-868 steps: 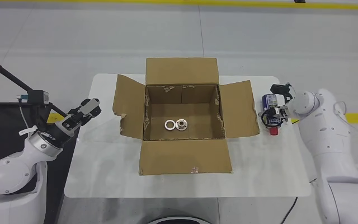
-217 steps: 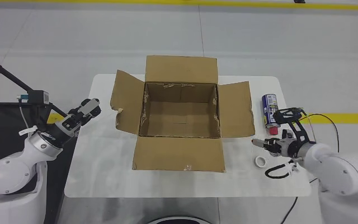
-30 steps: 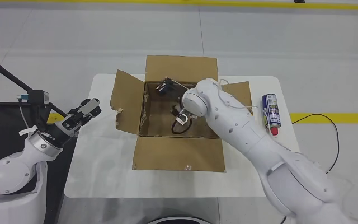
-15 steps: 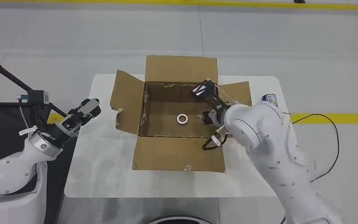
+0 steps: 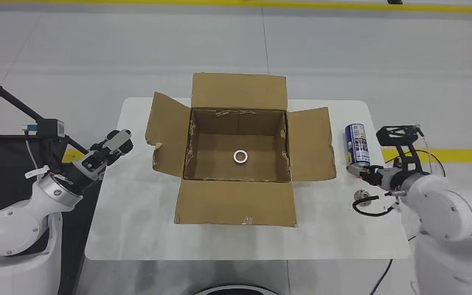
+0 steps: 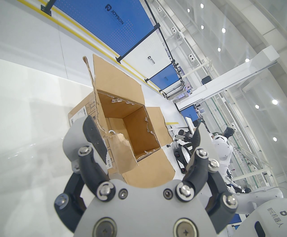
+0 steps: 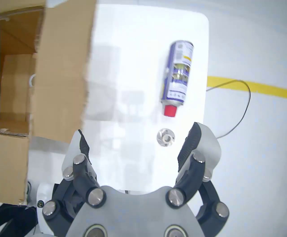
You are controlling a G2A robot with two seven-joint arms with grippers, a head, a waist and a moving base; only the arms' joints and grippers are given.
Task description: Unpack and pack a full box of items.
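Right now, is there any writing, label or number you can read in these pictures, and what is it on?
spray can: printed label, too blurred to read.
cardboard box: white sticker and small marks on its outer wall, too small to read.
blue panels in the hall behind: dark brand lettering, legible, but brand names are not quoted here.

The box stands in the middle of the table, with a ring in it. The spray can lies right of the box, a metal fitting just nearer.
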